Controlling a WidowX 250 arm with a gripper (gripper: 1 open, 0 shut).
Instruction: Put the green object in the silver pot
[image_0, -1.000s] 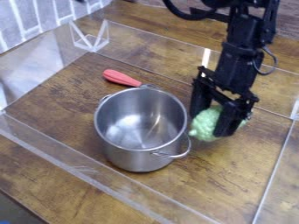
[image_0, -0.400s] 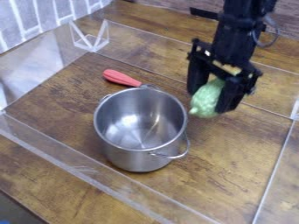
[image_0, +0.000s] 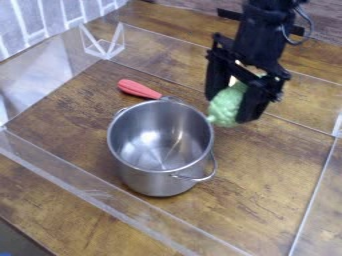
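The green object, a light green bumpy oval toy vegetable, hangs in the air between the two black fingers of my gripper, which is shut on it and points straight down. It sits just to the right of and above the rim of the silver pot. The pot is a shiny round steel pot with a loop handle facing the front right, standing on the wooden table with nothing inside it.
A utensil with a rounded red handle lies on the table behind the pot at its left. Clear acrylic walls fence the work area, with a clear stand at the back left corner.
My gripper has lifted the green object off the table and carried it up and slightly left, toward the pot's rim. The pot and red object have stayed put.
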